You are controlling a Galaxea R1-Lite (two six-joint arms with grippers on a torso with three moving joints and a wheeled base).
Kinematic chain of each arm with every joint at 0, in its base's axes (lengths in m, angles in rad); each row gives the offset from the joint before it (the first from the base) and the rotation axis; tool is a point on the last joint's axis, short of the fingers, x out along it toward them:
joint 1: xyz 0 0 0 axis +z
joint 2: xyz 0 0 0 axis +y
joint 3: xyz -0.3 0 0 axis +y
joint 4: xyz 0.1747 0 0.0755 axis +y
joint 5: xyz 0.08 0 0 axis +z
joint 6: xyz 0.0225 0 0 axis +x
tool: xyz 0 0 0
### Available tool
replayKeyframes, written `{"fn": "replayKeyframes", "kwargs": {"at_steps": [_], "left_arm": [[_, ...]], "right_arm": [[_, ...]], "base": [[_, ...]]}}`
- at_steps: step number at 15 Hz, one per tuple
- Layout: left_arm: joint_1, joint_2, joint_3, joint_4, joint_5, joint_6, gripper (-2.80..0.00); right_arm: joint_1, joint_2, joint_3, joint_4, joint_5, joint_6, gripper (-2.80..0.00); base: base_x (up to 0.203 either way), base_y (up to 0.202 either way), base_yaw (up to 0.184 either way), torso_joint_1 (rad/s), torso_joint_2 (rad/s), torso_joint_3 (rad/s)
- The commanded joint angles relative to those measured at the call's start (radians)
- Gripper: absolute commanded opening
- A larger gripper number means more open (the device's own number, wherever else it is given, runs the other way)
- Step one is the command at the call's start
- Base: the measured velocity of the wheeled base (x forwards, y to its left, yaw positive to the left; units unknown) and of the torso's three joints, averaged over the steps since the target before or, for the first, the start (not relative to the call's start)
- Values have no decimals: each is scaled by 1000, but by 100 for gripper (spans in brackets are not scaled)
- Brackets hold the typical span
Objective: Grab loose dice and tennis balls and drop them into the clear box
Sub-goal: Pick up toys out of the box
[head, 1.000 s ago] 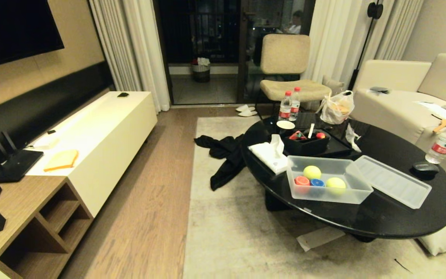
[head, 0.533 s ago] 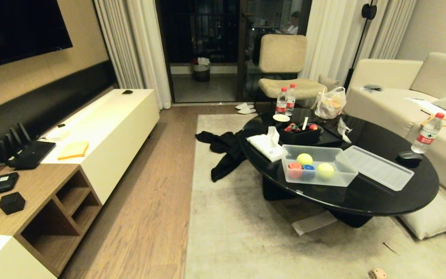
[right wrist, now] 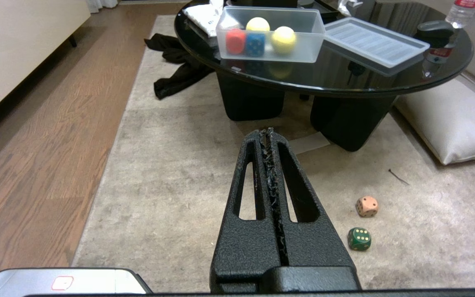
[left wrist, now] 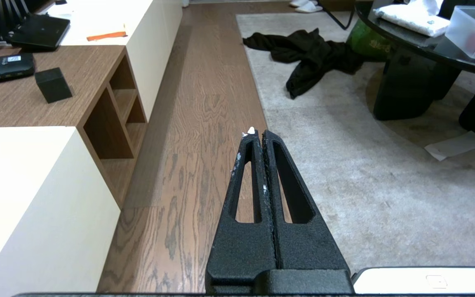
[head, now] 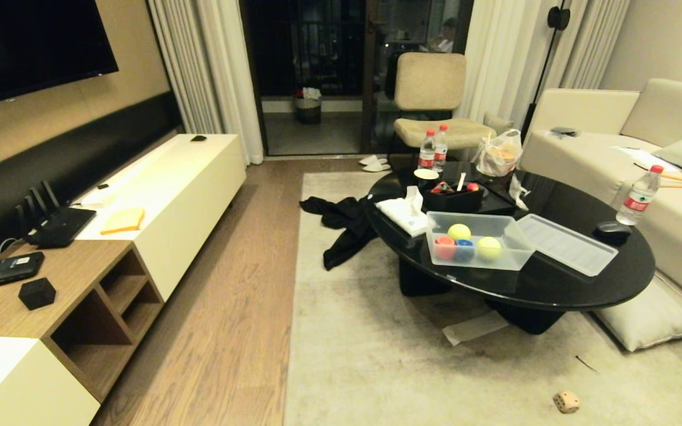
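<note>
— How were the jaws found?

— Both pairs were pressed together on nothing: the left gripper [left wrist: 257, 133], of rough black ribbing, over wood floor; the right gripper [right wrist: 269, 132] over the pale rug [right wrist: 171, 198].

— And the dice?

— A cream die [right wrist: 367, 206] and a dark green die [right wrist: 359, 239], rounded cubes, were seen loose on the rug. A red die [right wrist: 235, 41], a blue die [right wrist: 255, 43] and two fuzzy tennis balls [right wrist: 283, 39] were held in the frosted clear box [right wrist: 303, 53] on the glossy black table [right wrist: 344, 82], its ribbed lid [right wrist: 375, 44] beside it.

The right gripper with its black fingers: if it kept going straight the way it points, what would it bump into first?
Probably the beige rug, short of the black table. The shut right gripper points down and forward; depth is unclear.
</note>
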Motion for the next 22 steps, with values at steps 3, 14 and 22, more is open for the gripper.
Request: {"fn": "replayKeyframes", "kwargs": {"at_steps": [3,14,22], "left_arm": [[1,0,3,-2,3,6,-280],[15,718,-669,59,159,-7,-280],[542,1434,-1089,69,-41,9,-280]], "right_arm": [[0,2,0,0,0,0,-280],[0,1,0,0,0,0,-280],[0,1,0,0,0,-1,-280]], "base": [[0,0,0,0,0,0],[0,0,0,0,0,0],[0,0,0,0,0,0]]}}
